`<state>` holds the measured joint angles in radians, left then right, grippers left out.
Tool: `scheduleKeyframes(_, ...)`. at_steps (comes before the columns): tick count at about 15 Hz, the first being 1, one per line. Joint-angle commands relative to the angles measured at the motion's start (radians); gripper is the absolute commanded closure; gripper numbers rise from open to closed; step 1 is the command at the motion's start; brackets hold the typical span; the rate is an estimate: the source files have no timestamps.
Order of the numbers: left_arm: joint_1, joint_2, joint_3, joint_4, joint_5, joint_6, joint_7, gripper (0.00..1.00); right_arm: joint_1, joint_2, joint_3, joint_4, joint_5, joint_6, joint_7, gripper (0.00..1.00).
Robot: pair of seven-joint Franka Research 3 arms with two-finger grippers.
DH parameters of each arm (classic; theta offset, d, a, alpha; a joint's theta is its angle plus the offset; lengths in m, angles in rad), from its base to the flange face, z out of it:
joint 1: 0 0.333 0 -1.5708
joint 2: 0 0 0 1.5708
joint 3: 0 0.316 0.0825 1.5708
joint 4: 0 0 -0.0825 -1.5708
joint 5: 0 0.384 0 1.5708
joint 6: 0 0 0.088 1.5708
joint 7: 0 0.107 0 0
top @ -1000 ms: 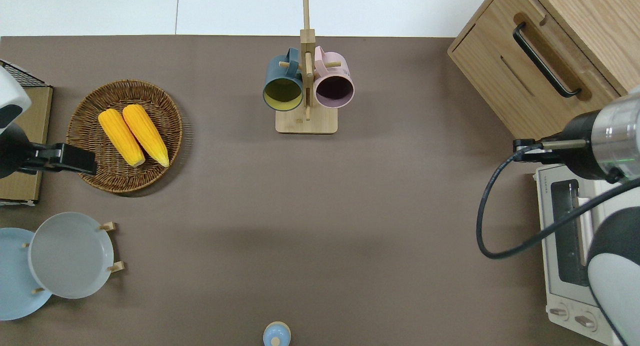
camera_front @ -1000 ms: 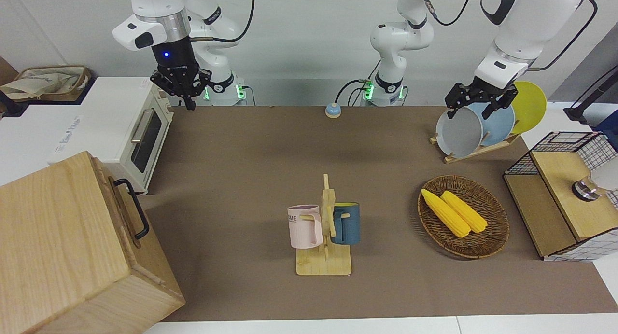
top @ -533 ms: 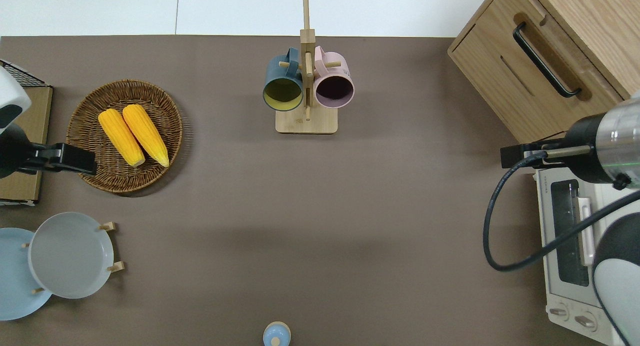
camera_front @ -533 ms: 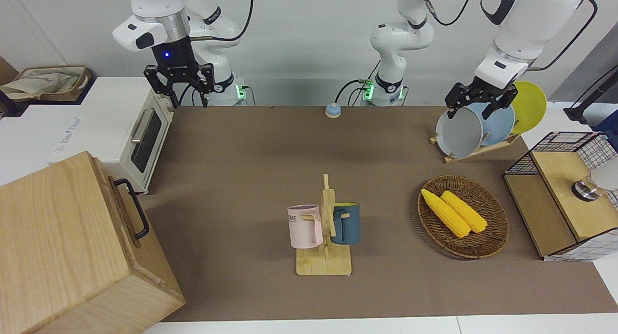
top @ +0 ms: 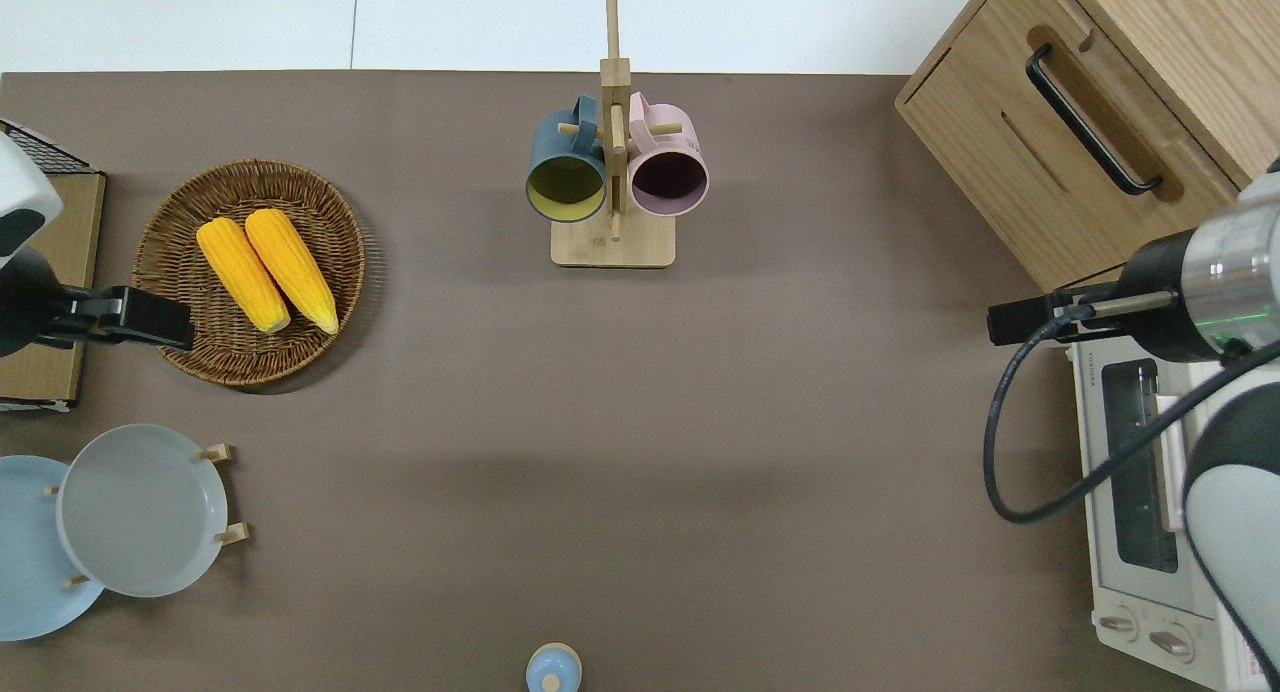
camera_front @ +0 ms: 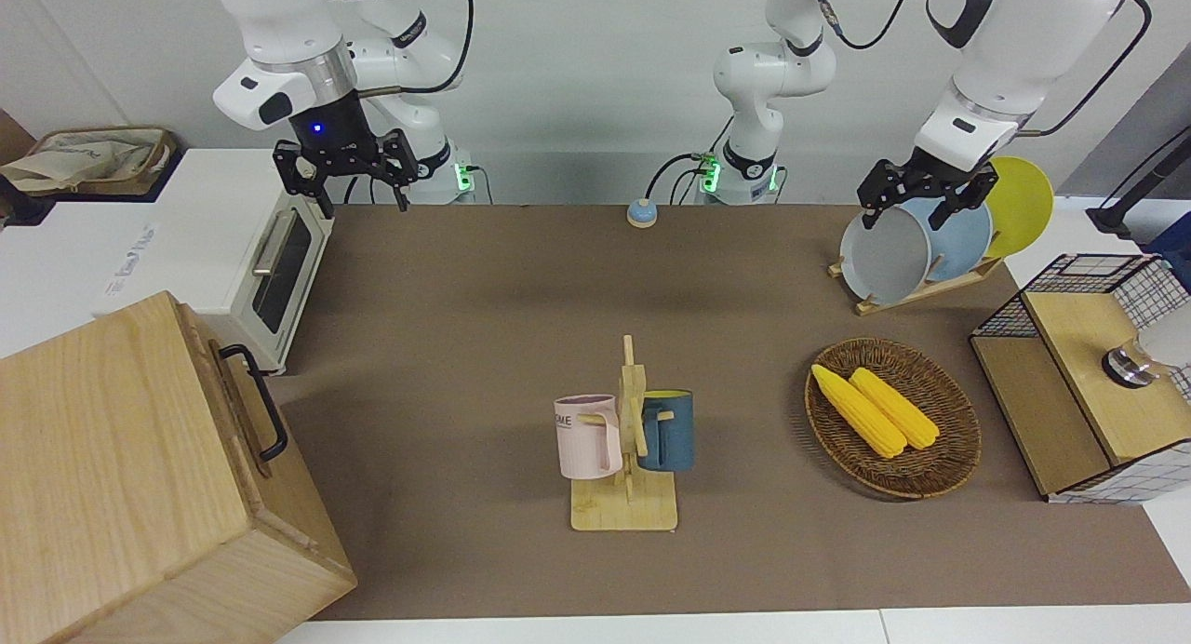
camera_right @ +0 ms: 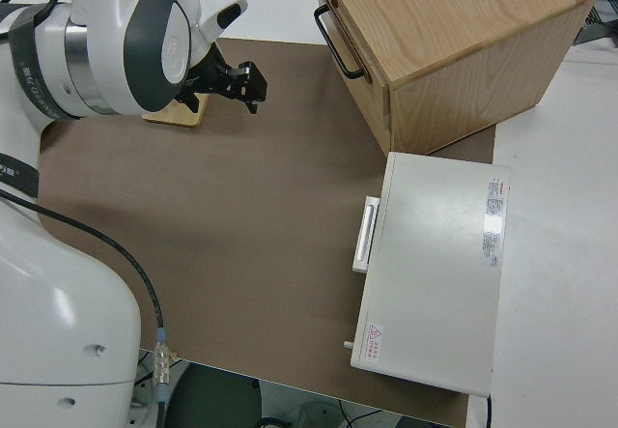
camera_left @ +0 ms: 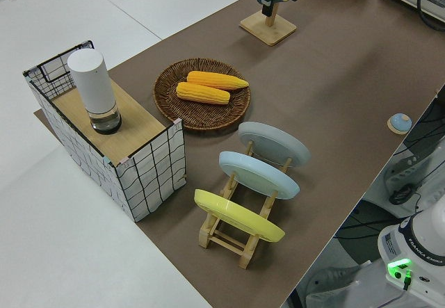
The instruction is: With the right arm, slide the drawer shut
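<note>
We hold our right hand [camera_front: 340, 171] open above the counter [top: 640, 452] beside the toaster oven [camera_front: 244, 253], clear of the drawer [top: 1060, 162]

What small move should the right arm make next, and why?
Probably carry the right gripper toward the drawer front. It hangs open over the table beside the toaster oven, apart from the drawer.

right pincer [camera_front: 354, 173] still at the same height, fingers spread wider than a second ago
</note>
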<state>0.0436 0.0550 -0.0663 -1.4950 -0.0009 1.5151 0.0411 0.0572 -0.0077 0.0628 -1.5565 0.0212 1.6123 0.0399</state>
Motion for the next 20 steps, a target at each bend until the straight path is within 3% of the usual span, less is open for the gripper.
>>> scheduleKeyframes(1,-0.007,-0.004,0.0,0.01,0.018,-0.018,-0.01,0.01,-0.004,0.005,0.006,-0.062,-0.069,0.076,0.001,0.015)
scheduleKeyframes(3,-0.007,-0.004,0.0,0.01,0.018,-0.018,-0.01,0.01,-0.004,0.005,0.005,-0.082,-0.079,0.109,0.032,0.015)
scheduleKeyframes(10,-0.007,-0.004,0.0,0.009,0.018,-0.018,-0.01,0.01,-0.017,0.012,0.006,-0.076,-0.057,0.104,0.041,0.015)
scheduleKeyframes(14,-0.007,-0.004,0.0,0.01,0.018,-0.018,-0.01,0.01,-0.017,0.017,0.006,-0.066,-0.032,0.023,0.035,0.015)
scheduleKeyframes(20,-0.007,-0.004,0.0,0.009,0.018,-0.018,-0.01,0.01,-0.014,0.017,0.006,-0.059,-0.027,-0.014,0.037,0.015)
